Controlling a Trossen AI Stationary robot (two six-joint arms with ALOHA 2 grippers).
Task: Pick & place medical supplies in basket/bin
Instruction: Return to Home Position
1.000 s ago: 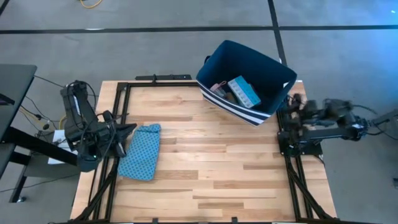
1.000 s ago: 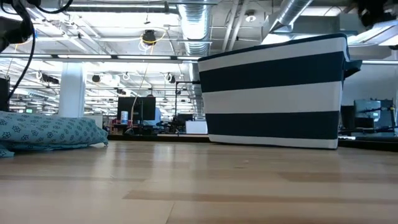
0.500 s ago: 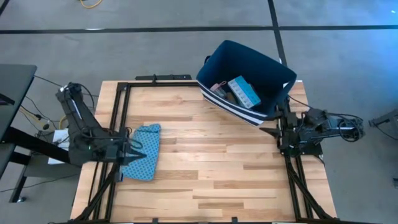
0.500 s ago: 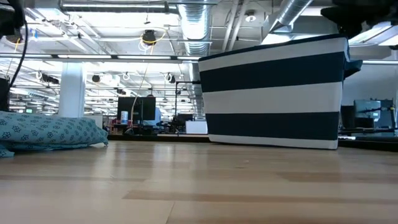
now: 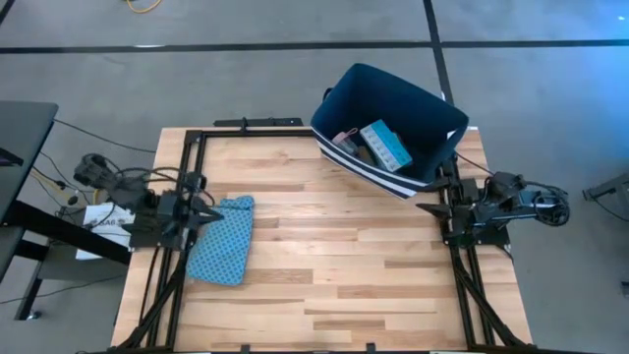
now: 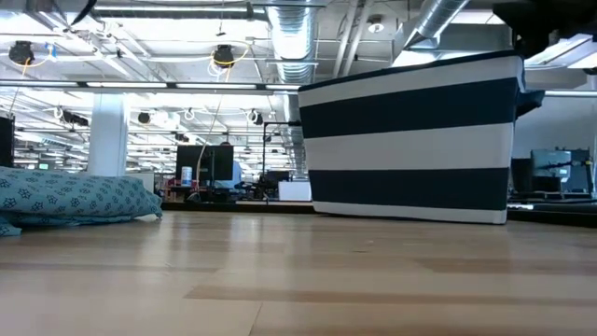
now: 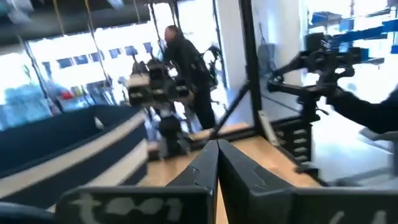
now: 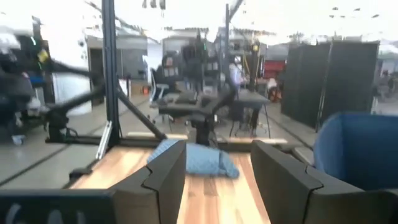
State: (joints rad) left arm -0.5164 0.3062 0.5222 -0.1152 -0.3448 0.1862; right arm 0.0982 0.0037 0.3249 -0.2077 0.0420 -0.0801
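Note:
The navy bin (image 5: 432, 123) with white stripes stands at the table's far right; in the low view, the bin (image 6: 410, 140) rests on its base. Inside lie the light-blue pill organizer (image 5: 385, 145), a pink item (image 5: 344, 137) and a dark item (image 5: 360, 148). My left gripper (image 5: 209, 211) is shut at the table's left edge, level and pointing right, its tip by the left edge of the teal pouch (image 5: 222, 241). My right gripper (image 5: 425, 208) is open at the right edge, pointing left, just near of the bin. The wrist views show the left gripper (image 7: 214, 152) and the right gripper (image 8: 217, 165) empty.
The teal patterned pouch (image 6: 65, 196) lies flat on the table's left part. Black frame rails (image 5: 457, 265) run along the left, right and far edges. Bare wood (image 5: 334, 265) spans the middle and near part. People and equipment show in the room beyond.
Both arms have stayed at their side edges. The left arm has stayed high at the table's left, its gripper ending by the pouch's upper left edge. The right arm has drawn in from beside the bin and turned its gripper to point left.

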